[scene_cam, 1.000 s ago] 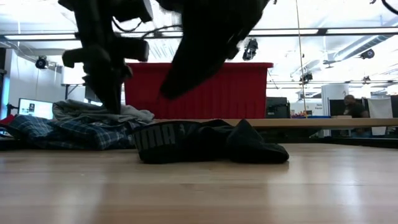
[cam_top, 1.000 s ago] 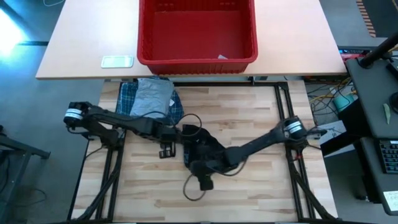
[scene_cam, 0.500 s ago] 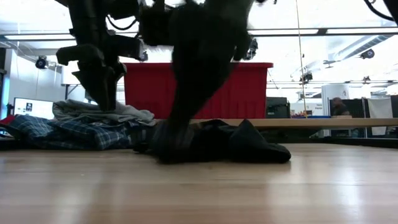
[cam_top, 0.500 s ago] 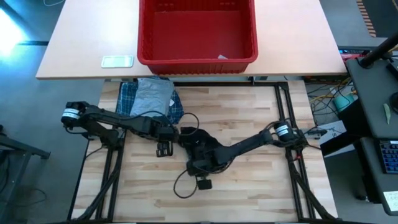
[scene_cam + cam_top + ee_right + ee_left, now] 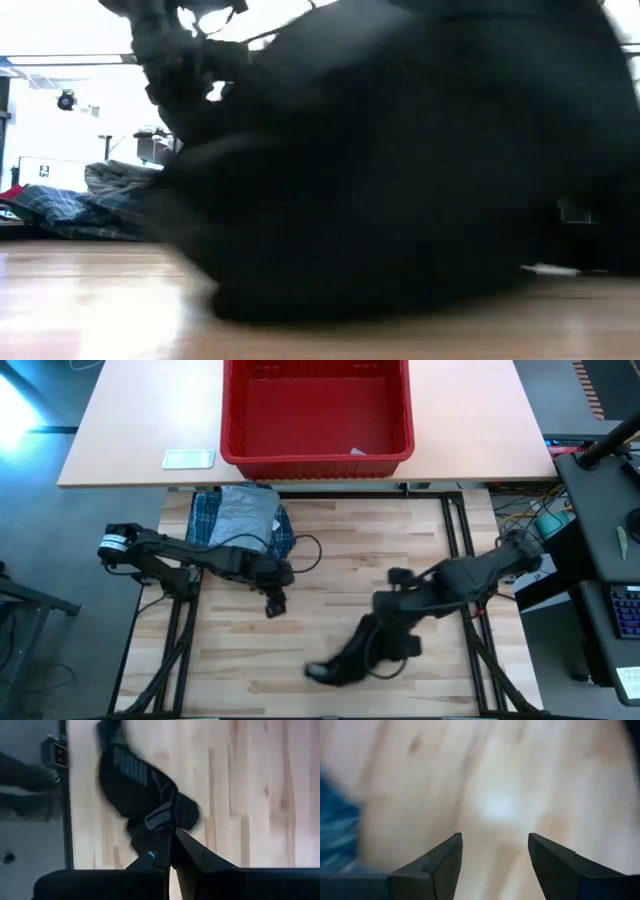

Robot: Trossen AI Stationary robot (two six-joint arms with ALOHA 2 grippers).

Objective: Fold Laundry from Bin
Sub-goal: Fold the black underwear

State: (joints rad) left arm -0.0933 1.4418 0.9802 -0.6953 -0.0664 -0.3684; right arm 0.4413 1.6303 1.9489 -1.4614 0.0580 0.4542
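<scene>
The small black garment (image 5: 340, 662), with white lettering on its band (image 5: 131, 770), stretches from my right gripper (image 5: 370, 636) toward the table's near edge. That gripper is shut on it. In the low view the garment (image 5: 400, 170) fills most of the picture. My left gripper (image 5: 272, 602) stands open over bare wood left of centre, with nothing between its fingers (image 5: 442, 862). The plaid shirt (image 5: 205, 518) lies on the table at the far left, and the grey T-shirt (image 5: 245, 512) rests on top of it. The red bin (image 5: 315, 455) stands on the table behind. My right gripper pinches a bunched fold of the black garment (image 5: 161, 822) between its two shut fingers (image 5: 192, 852). How many layers it has cannot be told. The fingers slant down toward the table's near left. The garment trails away from them, its lettered band end farthest off and low over the wood.
A pale flat object (image 5: 188, 458) lies on the back table, left of the bin. The metal frame rail (image 5: 64, 795) runs along the table's edge next to the garment. Open wood (image 5: 330, 550) spans the middle between the two grippers.
My right gripper has dropped onto the black garment at the table's middle and shut on it. It has then swung up and to the right, dragging the garment off its spot and stretching it out toward the near edge. The shirt pile has stayed put.
</scene>
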